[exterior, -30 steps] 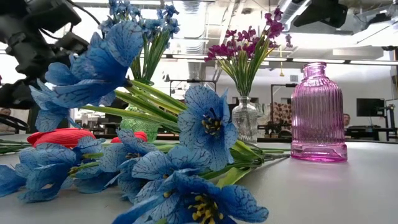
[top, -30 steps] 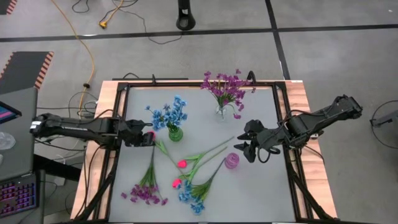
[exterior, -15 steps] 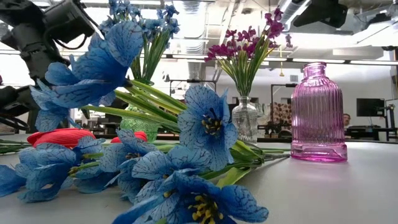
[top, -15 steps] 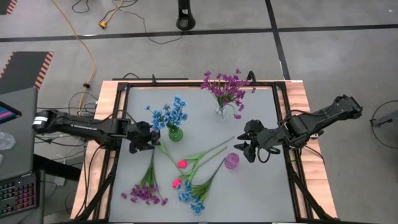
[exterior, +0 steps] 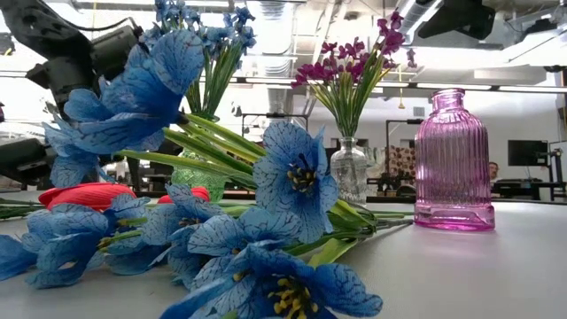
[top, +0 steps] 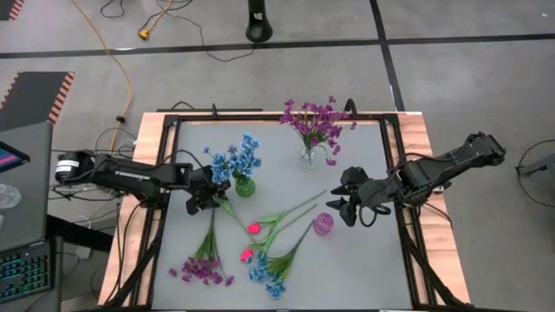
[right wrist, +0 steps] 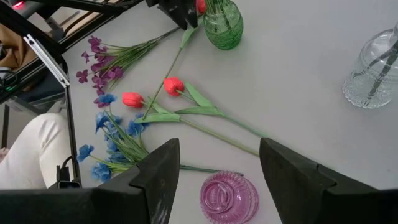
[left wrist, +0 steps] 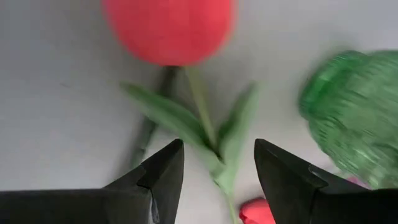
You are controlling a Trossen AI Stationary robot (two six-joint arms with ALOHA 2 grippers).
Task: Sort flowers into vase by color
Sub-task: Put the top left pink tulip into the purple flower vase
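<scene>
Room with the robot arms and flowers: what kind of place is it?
Probably a robot lab or workshop. Cables trail over a bare floor marked with black tape lines, screens stand behind the table, and pipes and ducts run across the open ceiling.

We see our left gripper (top: 208, 192) reaching in from the left edge, arm stretched low, fingers spread apart. Our right gripper (top: 345, 206) hovers at mid-right, elbow bent, fingers spread wide.

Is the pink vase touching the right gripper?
Apart. The high view shows bare table between the pink vase and the open right gripper; the right wrist view agrees.
</scene>
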